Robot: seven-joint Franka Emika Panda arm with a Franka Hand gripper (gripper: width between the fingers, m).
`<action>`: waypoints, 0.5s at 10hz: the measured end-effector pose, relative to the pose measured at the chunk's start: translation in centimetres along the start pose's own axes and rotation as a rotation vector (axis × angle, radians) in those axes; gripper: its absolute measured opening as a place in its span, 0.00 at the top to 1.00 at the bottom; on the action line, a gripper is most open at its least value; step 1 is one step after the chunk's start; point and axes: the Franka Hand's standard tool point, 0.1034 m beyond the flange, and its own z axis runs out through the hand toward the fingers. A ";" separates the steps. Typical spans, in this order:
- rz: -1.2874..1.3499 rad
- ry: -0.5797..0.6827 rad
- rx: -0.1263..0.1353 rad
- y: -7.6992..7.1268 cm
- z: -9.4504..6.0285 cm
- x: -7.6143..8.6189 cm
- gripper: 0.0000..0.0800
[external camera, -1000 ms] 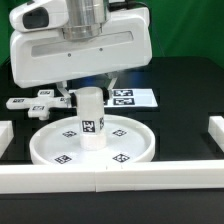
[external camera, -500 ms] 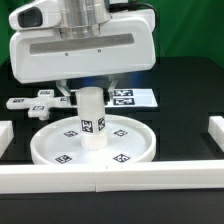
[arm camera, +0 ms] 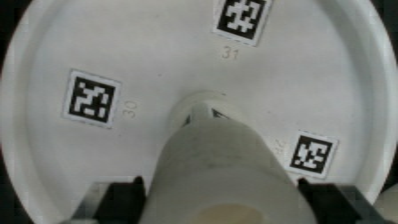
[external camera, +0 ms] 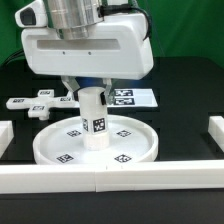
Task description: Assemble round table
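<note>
The white rimmed disc (external camera: pixel 52 156) lies flat on the black table, tags up. The short cylinder leg (external camera: pixel 95 120) stands on its central hub, leaning slightly. My gripper (external camera: pixel 92 93) comes down from above, with its fingers on either side of the leg's top, shut on it. In the wrist view the leg (arm camera: pixel 222 150) runs between my black fingers (arm camera: pixel 121 200), with the gripper (arm camera: pixel 222 205) around it and the disc (arm camera: pixel 151 50) behind. The small flat base piece (external camera: pixel 42 100) lies on the table at the exterior view's left, behind the disc.
The marker board (external camera: pixel 137 97) lies behind the disc at the exterior view's right. White border rails run along the front (external camera: pixel 110 178), right (external camera: pixel 215 130) and left (external camera: pixel 5 135). The arm's large white body hides the back of the table.
My gripper and arm have turned. The leg and the disc under it have moved a little to the exterior view's right.
</note>
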 end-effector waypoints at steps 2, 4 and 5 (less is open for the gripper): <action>0.096 0.005 0.006 -0.2 0.0 -0.1 0.49; 0.205 0.001 0.012 -0.4 0.0 -0.2 0.49; 0.249 -0.002 0.017 -0.5 0.1 -0.3 0.49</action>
